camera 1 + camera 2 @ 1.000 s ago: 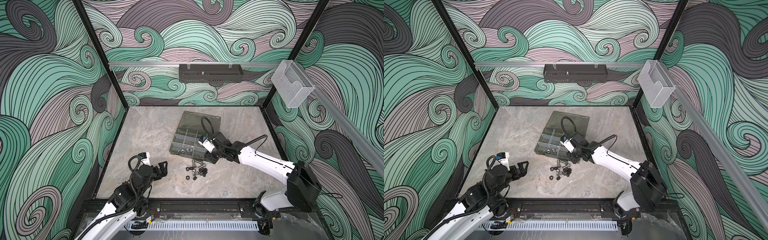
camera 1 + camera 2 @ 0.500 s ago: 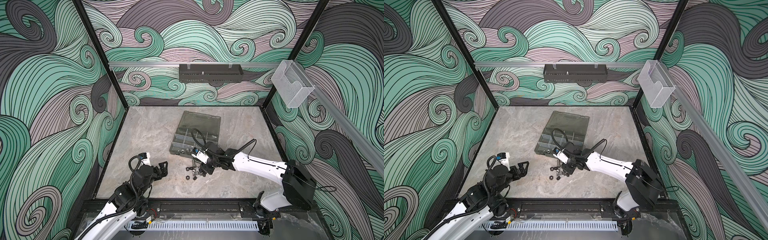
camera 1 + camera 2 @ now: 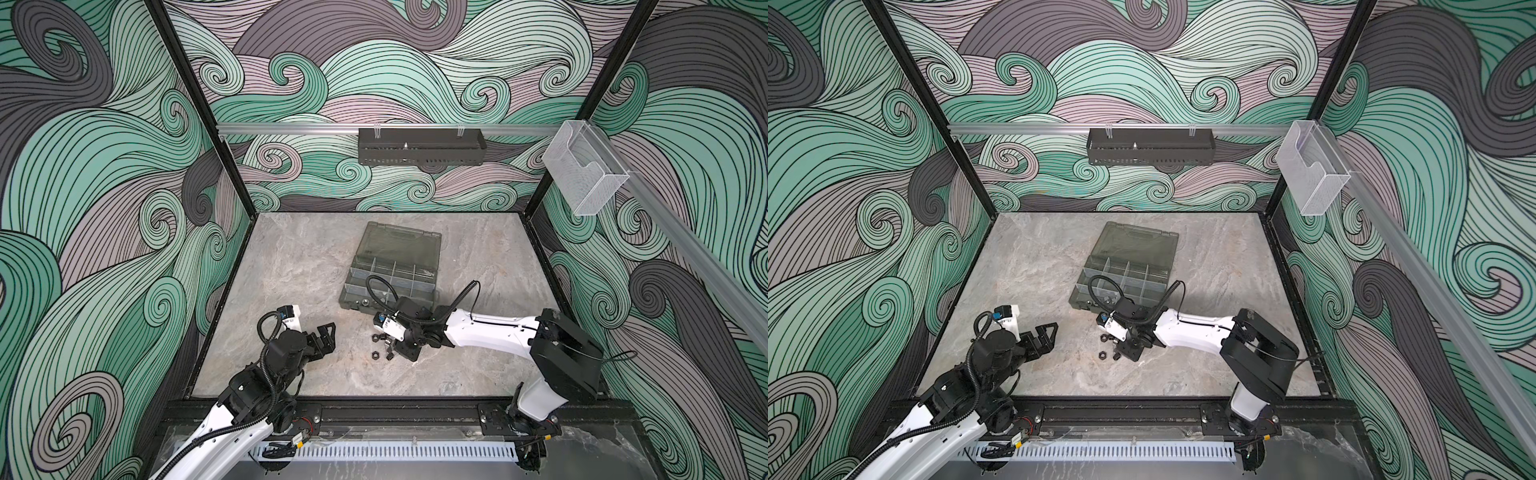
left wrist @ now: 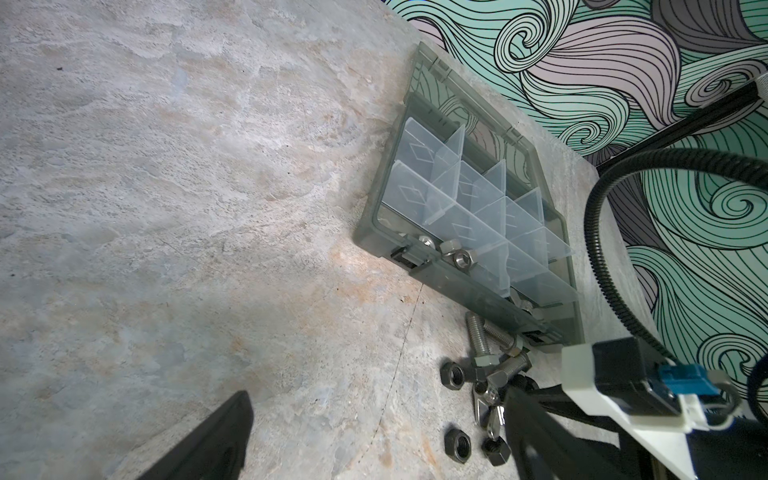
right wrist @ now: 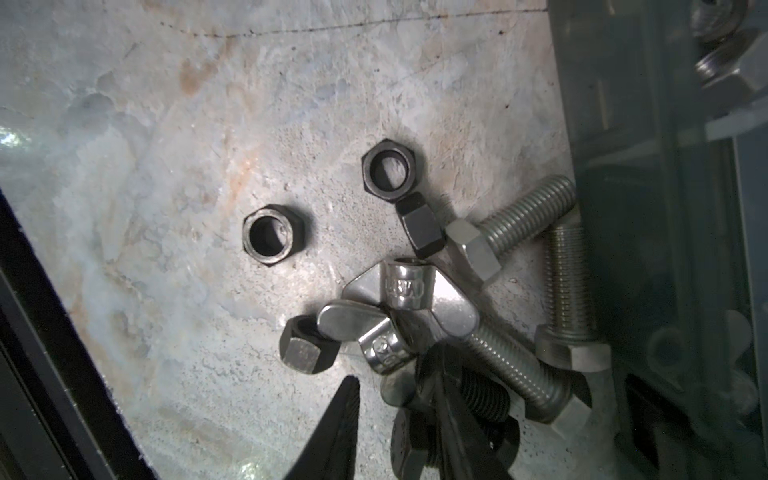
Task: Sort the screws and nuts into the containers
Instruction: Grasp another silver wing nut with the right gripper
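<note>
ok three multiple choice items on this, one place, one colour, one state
1. Relative to the organiser case, the pile of screws and nuts lies: A in its cells; B on the table beside its front wall; C on its lid.
2. The two flat hex nuts are: A silver; B brass; C black.
3. The left gripper is: A open, empty; B shut on a nut; C shut on a screw.
B, it rests beside the case; C, both dark in the right wrist view; A, fingers wide apart.

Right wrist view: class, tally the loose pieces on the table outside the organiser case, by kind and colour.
Black hex nuts: 4
Silver wing nuts: 2
Silver screws: 3
Black screws, partly hidden: at least 2
Total: at least 11
</note>
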Robot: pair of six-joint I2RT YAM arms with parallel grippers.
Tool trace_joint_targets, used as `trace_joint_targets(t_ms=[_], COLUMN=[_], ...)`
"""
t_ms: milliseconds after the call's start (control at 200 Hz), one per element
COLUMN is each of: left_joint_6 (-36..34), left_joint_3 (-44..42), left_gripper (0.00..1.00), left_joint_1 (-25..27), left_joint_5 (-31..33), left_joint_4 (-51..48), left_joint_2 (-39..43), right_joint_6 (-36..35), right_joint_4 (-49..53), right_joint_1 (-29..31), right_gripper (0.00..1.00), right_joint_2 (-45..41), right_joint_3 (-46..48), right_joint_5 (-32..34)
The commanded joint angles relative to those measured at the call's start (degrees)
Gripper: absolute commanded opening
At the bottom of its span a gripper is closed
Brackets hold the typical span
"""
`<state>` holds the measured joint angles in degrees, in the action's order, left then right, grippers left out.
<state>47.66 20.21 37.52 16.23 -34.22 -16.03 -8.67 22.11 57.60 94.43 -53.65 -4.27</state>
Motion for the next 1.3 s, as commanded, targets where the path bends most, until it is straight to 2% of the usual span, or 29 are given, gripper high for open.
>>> trace_joint_targets(t_ms=[0,490,881,1296], left_joint_6=[0.6,0.9,1.0,1.1], left_joint_3=[0.2,-0.2,-0.3,-0.4], left_gripper=[0.96,0.96,0.96,0.96], left_joint_1=[-0.4,-0.3,-0.3,-0.3], left_joint_5=[-0.1,0.2,0.1,0.4], left_joint_4=[1.0,0.7,0.6,0.0], left_joint_2=[-0.4,0.1,0.4,1.3], right_joint_6=[-1.3,-4.9,-6.1,-5.0], right_joint_4=[-0.4,0.6,1.7,0.9], right_joint_1=[0.3,1.7,2.2,2.2], right_gripper=[0.32,0.32,0.32,0.16], right_joint_2=[1.7,4.0,5.8,5.6], right_joint_3=[-1.5,-2.4,-3.3,-3.7], right_joint_5=[0.9,-0.4,1.9,2.2])
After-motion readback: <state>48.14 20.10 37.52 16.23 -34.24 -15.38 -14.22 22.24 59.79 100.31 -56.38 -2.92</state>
